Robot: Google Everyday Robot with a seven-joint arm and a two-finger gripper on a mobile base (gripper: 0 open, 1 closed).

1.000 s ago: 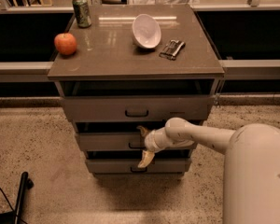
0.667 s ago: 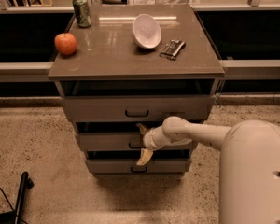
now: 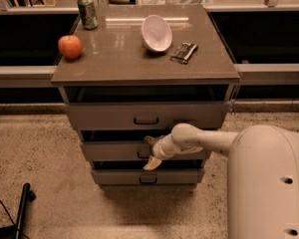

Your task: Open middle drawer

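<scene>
The gripper [image 3: 150,152] sits right at the front of the middle drawer [image 3: 109,151], at its centre where the small dark handle [image 3: 142,155] is. Its two pale fingers [image 3: 152,163] are spread apart, one pointing up above the handle and one down below it, so the handle lies between them. They seem to grip nothing, though from this angle I cannot tell whether either finger touches the handle. The white arm [image 3: 204,139] reaches in from the right, from the robot's large rounded body [image 3: 269,183] in the lower right corner. The middle drawer is the second of three in a grey-brown cabinet [image 3: 229,91]. Its low front lies between the taller top drawer [image 3: 104,116] and the bottom drawer [image 3: 119,176], with a dark gap above it. On the cabinet's top stand a red apple [image 3: 70,47] at the left edge and a green can [image 3: 87,12] at the back left corner. A white bowl [image 3: 156,33] tilted on its side is near the middle, and a small dark packet [image 3: 184,52] lies just to the right of it. A dark pole [image 3: 22,208] lies on the speckled floor [image 3: 45,158] at lower left.
</scene>
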